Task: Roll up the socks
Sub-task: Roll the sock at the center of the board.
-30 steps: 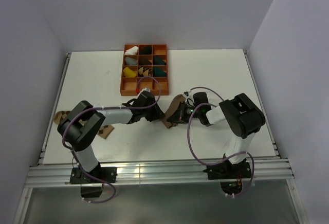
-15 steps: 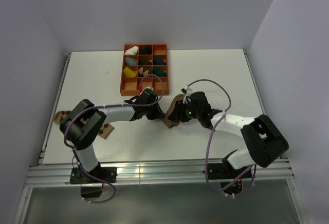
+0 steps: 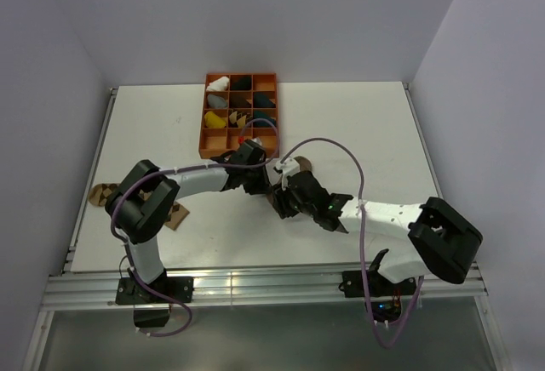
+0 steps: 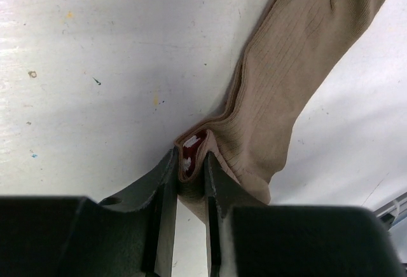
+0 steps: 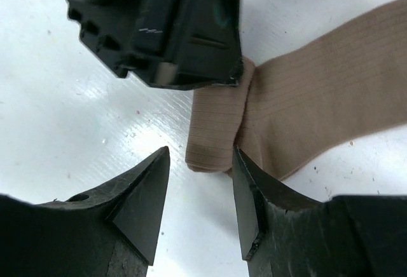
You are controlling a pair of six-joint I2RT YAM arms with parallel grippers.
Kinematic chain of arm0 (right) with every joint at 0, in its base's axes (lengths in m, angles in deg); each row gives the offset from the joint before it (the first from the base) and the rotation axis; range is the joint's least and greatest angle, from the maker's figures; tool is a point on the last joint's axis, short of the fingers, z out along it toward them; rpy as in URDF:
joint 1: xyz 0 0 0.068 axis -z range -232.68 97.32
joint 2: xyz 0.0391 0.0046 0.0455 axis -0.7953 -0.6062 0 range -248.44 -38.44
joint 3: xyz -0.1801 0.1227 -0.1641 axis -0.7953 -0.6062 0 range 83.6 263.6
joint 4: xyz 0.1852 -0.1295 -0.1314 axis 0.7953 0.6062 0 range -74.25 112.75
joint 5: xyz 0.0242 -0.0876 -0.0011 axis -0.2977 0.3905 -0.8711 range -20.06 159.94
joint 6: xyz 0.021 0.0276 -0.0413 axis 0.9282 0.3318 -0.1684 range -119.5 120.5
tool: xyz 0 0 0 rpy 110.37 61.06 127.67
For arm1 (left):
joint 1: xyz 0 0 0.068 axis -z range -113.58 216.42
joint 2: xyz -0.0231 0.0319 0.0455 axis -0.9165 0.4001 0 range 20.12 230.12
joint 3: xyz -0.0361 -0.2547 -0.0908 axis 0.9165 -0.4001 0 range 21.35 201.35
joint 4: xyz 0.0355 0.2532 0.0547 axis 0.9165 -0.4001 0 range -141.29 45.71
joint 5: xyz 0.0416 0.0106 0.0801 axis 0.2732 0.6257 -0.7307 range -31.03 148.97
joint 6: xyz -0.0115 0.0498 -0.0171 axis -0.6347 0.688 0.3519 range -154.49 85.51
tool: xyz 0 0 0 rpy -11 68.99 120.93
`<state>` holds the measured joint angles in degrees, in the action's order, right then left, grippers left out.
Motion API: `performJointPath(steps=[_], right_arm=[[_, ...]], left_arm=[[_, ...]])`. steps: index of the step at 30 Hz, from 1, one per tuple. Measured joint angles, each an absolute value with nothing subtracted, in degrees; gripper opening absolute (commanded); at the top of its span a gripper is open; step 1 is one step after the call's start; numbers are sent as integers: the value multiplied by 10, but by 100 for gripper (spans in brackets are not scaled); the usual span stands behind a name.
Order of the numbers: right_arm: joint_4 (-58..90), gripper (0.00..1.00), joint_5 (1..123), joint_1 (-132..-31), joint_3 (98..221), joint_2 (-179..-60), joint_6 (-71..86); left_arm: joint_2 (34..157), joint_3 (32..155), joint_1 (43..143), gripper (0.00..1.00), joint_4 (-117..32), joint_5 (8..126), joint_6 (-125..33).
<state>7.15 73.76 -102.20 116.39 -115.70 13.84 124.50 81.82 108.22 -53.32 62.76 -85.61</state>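
The plain tan sock (image 4: 292, 80) lies on the white table, its end folded over. My left gripper (image 4: 189, 162) is shut on that folded end, where the dark red-and-white striped cuff (image 4: 191, 149) shows between the fingers. My right gripper (image 5: 200, 162) stands open just in front of the fold, whose tan edge (image 5: 213, 137) sits between its fingertips; the right finger touches the sock. From above, both grippers meet at the table's middle, left gripper (image 3: 261, 184) and right gripper (image 3: 283, 201), hiding most of the sock. The argyle sock (image 3: 175, 216) lies at the left, partly under the left arm.
An orange compartment tray (image 3: 201, 129) with several sock bundles stands at the back centre, just beyond the left gripper. The right arm's purple cable (image 3: 341, 151) arcs over the table. The left gripper's dark body (image 5: 165, 23) fills the top of the right wrist view.
My right gripper has opened and let go, and its arm has swung round to the near side of the tan sock. The left gripper closed tighter on the cuff end and shifted slightly right.
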Motion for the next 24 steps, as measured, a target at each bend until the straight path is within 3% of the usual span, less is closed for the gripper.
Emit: performJointPath(steps=[16, 19, 22, 24], right_arm=[[64, 51, 870, -1102, 1217, -1270, 84], [70, 43, 889, -1106, 1230, -1290, 83], [72, 18, 907, -1107, 1237, -1302, 84], [72, 9, 914, -1107, 1239, -1304, 88]], left_arm=[[1268, 853, 1064, 13, -562, 665, -822], [1268, 854, 1062, 13, -563, 668, -817], [1268, 854, 1059, 20, -562, 669, -815], [1268, 854, 1056, 27, -562, 670, -813]])
